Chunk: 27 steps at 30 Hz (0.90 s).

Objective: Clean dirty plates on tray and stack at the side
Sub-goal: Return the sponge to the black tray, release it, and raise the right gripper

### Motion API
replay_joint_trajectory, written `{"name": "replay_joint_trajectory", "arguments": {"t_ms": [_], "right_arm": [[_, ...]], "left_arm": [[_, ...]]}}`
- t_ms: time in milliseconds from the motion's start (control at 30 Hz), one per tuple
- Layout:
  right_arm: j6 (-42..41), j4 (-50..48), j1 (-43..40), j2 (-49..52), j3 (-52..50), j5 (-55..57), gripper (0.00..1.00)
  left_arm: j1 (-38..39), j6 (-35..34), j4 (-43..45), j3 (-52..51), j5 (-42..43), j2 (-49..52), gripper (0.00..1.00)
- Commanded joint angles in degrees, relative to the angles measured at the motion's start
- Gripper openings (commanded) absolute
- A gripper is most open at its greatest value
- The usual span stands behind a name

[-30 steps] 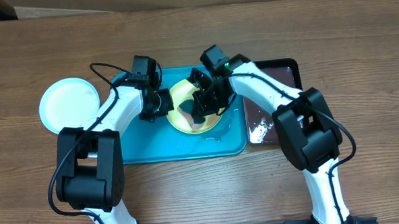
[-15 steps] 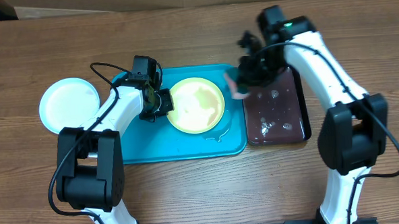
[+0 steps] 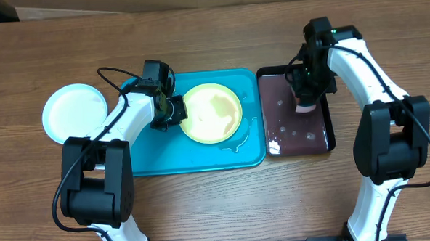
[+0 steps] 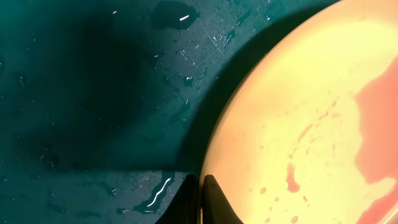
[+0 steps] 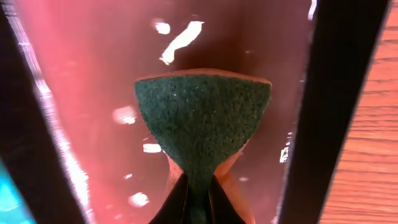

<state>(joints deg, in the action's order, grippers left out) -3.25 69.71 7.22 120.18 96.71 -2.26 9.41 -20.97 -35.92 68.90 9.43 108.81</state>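
The yellow-green plate lies on the blue tray, left rim pinched in the closed left claw; the white plate sits farther left on the surface. The right claw, clamped on a sponge, hangs over the black tray.

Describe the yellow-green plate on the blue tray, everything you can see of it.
The yellow-green plate is round, shallow, plastic-looking and glossy with wetness. It lies flat in the turquoise tray, toward its right half. The left wrist view shows a reddish smear and small reddish droplets on its face. The left gripper is shut on its left rim; nothing else but the tray touches it.
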Motion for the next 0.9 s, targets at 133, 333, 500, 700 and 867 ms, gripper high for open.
{"name": "replay_joint_trajectory", "arguments": {"t_ms": [133,333,500,700,867], "right_arm": [[-1.3,-1.3,0.3,-1.2,-0.7,2.2,0.31],[-1.3,-1.3,-0.3,-1.2,0.4,2.2,0.61],[-2.8,0.1,-3.7,-1.2,6.2,2.2,0.62],[-6.2,-0.4,-13.1,-1.2,9.8,2.2,0.85],[-6.2,-0.4,-17.9,-1.2,9.7,2.1,1.0]], "left_arm": [[0.4,0.4,0.4,-0.3,0.7,0.4,0.06],[0.4,0.4,0.2,-0.3,0.7,0.4,0.22],[0.4,-0.4,0.2,-0.3,0.7,0.4,0.27],[1.4,-0.5,0.2,-0.7,0.6,1.1,0.26],[3.2,-0.5,0.5,-0.8,-2.7,4.4,0.2]]}}
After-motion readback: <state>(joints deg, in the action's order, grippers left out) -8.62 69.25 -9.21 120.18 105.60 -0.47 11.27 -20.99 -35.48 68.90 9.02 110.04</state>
